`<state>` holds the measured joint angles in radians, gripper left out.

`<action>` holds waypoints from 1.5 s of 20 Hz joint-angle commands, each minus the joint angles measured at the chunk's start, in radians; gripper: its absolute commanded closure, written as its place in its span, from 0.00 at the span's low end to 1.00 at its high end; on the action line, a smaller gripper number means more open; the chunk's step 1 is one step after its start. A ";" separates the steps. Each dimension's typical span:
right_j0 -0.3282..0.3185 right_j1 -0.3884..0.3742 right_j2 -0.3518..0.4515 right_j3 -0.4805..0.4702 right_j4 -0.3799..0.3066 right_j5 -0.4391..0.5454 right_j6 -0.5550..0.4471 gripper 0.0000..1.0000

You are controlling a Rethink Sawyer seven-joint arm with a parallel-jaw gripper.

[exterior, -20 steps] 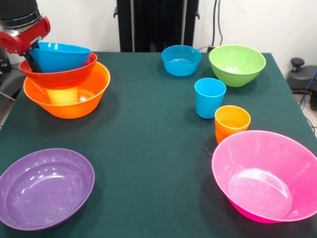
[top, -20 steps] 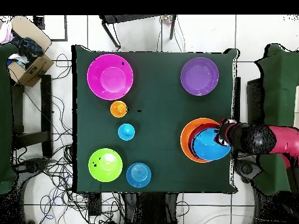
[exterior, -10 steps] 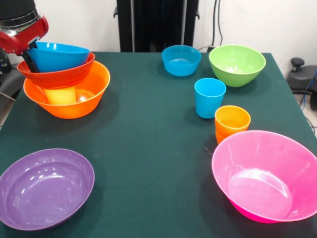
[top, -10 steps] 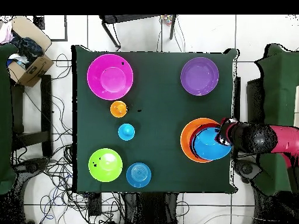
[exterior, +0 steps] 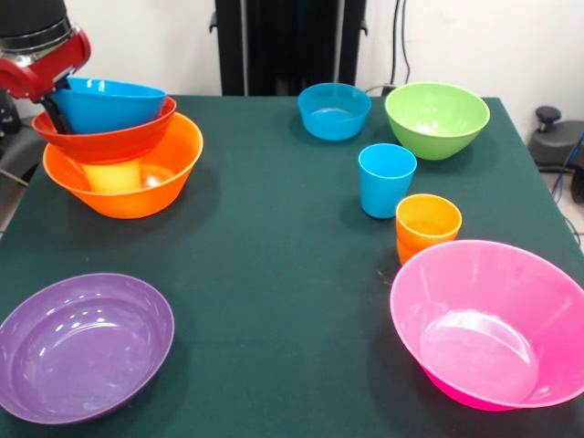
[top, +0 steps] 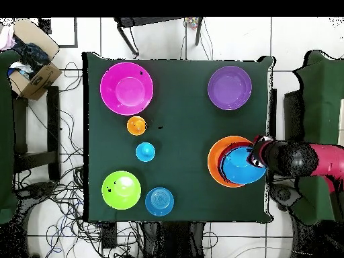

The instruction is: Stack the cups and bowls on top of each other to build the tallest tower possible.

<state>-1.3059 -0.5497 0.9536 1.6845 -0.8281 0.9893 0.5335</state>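
At the left, the tower has a big orange bowl (exterior: 137,187) as its base, with a yellow cup (exterior: 111,175) inside it. A red-orange bowl (exterior: 109,141) rests on that, and a tilted blue bowl (exterior: 105,105) sits on top. My gripper (exterior: 57,105) is shut on the blue bowl's far left rim. From above, the gripper (top: 254,153) sits at the right edge of the blue bowl (top: 238,166). Loose on the table are a blue cup (exterior: 386,178), nested orange cups (exterior: 427,226), a second blue bowl (exterior: 334,109) and green (exterior: 436,119), pink (exterior: 493,324) and purple (exterior: 82,342) bowls.
The tower stands close to the table's edge (top: 271,134) on the arm's side. A cardboard box (top: 30,70) sits on the floor beyond the opposite side. Cables lie on the floor around the table.
The gripper hardly moved in the front view. The blue bowl and the red-orange bowl under it hardly moved either. In the last half second nothing visibly moved.
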 commanded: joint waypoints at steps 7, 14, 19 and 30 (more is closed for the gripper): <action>0.072 -0.027 0.004 -0.017 0.027 0.110 -0.227 0.00; 0.087 -0.042 -0.008 -0.017 0.029 0.116 -0.218 0.00; 0.100 -0.051 -0.008 -0.015 0.033 0.121 -0.211 0.00; 0.101 -0.104 -0.005 0.032 0.047 0.113 -0.180 0.00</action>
<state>-1.2761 -0.6262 0.9559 1.6856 -0.7895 1.0015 0.5335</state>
